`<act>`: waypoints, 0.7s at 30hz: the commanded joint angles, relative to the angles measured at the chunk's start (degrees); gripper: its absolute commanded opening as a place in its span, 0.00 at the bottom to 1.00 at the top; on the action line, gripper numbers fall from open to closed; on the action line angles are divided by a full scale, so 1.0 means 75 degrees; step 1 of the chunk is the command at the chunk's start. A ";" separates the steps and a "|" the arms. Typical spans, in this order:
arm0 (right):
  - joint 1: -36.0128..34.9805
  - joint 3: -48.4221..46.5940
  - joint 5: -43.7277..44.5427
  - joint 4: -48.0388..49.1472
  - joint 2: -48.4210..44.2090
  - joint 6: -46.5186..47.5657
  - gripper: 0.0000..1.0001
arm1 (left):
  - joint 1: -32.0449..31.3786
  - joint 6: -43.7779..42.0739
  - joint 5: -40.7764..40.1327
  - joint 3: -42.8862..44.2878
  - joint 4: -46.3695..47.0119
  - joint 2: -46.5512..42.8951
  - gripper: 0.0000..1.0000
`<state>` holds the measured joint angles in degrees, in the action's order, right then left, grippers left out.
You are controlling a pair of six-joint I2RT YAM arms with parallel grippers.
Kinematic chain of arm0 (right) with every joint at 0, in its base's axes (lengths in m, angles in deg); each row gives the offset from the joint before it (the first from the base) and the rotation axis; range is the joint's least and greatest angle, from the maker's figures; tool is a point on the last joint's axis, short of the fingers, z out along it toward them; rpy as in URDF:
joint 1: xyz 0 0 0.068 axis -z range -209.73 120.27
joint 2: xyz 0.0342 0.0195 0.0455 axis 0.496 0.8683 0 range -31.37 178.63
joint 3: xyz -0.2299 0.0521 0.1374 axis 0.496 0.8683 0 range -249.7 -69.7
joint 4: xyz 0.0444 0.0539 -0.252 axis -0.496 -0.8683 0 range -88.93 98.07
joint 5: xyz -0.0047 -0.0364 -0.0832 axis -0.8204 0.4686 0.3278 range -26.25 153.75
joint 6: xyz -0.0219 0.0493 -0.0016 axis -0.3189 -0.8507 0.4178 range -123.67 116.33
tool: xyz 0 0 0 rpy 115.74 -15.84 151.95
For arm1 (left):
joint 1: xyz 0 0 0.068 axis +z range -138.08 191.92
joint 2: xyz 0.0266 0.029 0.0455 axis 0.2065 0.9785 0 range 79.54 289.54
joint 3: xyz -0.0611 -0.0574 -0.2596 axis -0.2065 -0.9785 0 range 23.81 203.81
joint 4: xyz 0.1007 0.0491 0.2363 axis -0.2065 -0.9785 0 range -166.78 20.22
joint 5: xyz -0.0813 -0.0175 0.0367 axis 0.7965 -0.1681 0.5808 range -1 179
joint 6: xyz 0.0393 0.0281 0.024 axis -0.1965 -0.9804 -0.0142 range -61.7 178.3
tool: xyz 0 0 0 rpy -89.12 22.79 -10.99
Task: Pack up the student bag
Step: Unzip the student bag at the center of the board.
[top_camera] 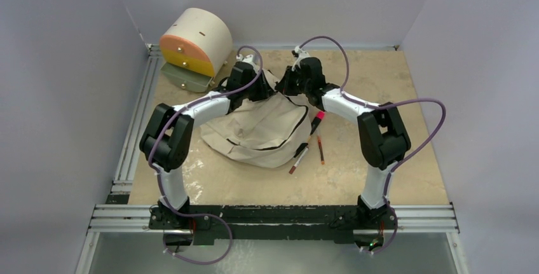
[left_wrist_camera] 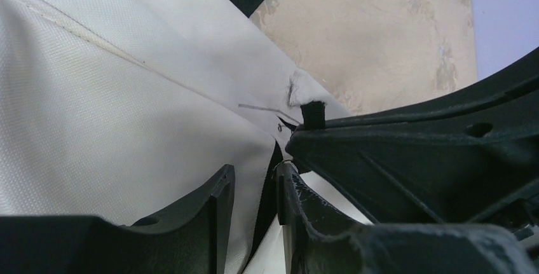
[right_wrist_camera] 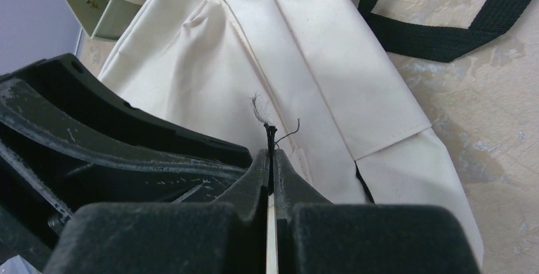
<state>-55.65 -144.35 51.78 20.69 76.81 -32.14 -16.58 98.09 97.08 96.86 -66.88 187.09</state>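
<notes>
Beige student bag lies central on the table; the right gripper, clenched on its zipper tab, should pull along the seam while the left gripper, jaws apart around a fold, grip unclear, steadies the cloth

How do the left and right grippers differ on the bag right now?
Left gripper stands open astride a fold of the cream fabric backpack; right gripper is shut. Right gripper pinches a frayed black tab; left gripper clamps nothing visibly. Both work the backpack's far end, close together.
</notes>
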 commanded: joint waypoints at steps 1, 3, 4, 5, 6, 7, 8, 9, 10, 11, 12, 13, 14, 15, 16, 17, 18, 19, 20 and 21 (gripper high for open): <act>0.0056 0.0152 -0.0460 0.0548 -0.0518 0.0320 0.00 | 0.0098 0.0130 0.0037 -0.0059 0.0600 -0.0559 0.30; 0.0056 0.0325 -0.0634 0.0686 -0.0523 0.0594 0.00 | 0.0155 0.0533 -0.0227 -0.0159 0.0523 -0.0719 0.30; 0.0056 0.0417 -0.0705 0.0813 -0.0536 0.0692 0.00 | 0.0195 0.0737 -0.0363 -0.0201 0.0462 -0.0828 0.30; 0.0051 0.0523 -0.0747 0.0938 -0.0562 0.0767 0.00 | 0.0241 0.0912 -0.0435 -0.0246 0.0436 -0.0925 0.31; 0.0056 0.0617 -0.0774 0.1073 -0.0586 0.0864 0.00 | 0.0275 0.1065 -0.0521 -0.0286 0.0399 -0.1010 0.32; 0.0056 0.0711 -0.0788 0.1193 -0.0620 0.0946 0.00 | 0.0292 0.1193 -0.0641 -0.0319 0.0339 -0.1123 0.33; 0.0053 0.0784 -0.0790 0.1304 -0.0639 0.1029 0.00 | 0.0303 0.1289 -0.0738 -0.0354 0.0311 -0.1202 0.35; 0.0058 0.0834 -0.0800 0.1395 -0.0658 0.1108 0.00 | 0.0306 0.1352 -0.0812 -0.0378 0.0305 -0.1295 0.36; 0.0057 0.0865 -0.0812 0.1460 -0.0671 0.1201 0.00 | 0.0306 0.1393 -0.0828 -0.0388 0.0317 -0.1343 0.38; 0.0056 0.0874 -0.0828 0.1533 -0.0667 0.1287 0.00 | 0.0317 0.1402 -0.0797 -0.0380 0.0343 -0.1368 0.39; 0.0053 0.0882 -0.0840 0.1590 -0.0675 0.1364 0.00 | 0.0318 0.1392 -0.0724 -0.0337 0.0361 -0.1351 0.42; 0.0056 0.0889 -0.0862 0.1651 -0.0684 0.1413 0.00 | 0.0318 0.1387 -0.0647 -0.0276 0.0336 -0.1303 0.45; 0.0056 0.0910 -0.0928 0.1728 -0.0705 0.1460 0.00 | 0.0318 0.1395 -0.0571 -0.0168 0.0272 -0.1236 0.46; 0.0053 0.0951 -0.0982 0.1814 -0.0726 0.1484 0.00 | 0.0318 0.1413 -0.0482 -0.0076 0.0226 -0.1170 0.47; 0.0056 0.0996 -0.1021 0.1901 -0.0766 0.1497 0.00 | 0.0318 0.1435 -0.0389 -0.0013 0.0180 -0.1088 0.47; 0.0056 0.1035 -0.1056 0.1993 -0.0811 0.1508 0.00 | 0.0318 0.1486 -0.0301 0.0022 0.0158 -0.1021 0.47; 0.0053 0.1071 -0.1088 0.2087 -0.0837 0.1522 0.00 | 0.0318 0.1519 -0.0222 0.0047 0.0164 -0.0963 0.47; 0.0055 0.1100 -0.1117 0.2157 -0.0844 0.1528 0.00 | 0.0318 0.1559 -0.0157 0.0055 0.0197 -0.0918 0.48; 0.0053 0.1099 -0.1147 0.2197 -0.0844 0.1523 0.00 | 0.0318 0.1597 -0.0101 0.0046 0.0243 -0.0882 0.48; 0.0056 0.1079 -0.1182 0.2206 -0.0817 0.1512 0.00 | 0.0318 0.1632 -0.0050 0.0044 0.0289 -0.0840 0.48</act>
<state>-55.43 -136.22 45.84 32.27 74.13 -22.58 -14.35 108.52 94.19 94.63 -66.51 179.68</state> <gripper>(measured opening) 0.007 0.476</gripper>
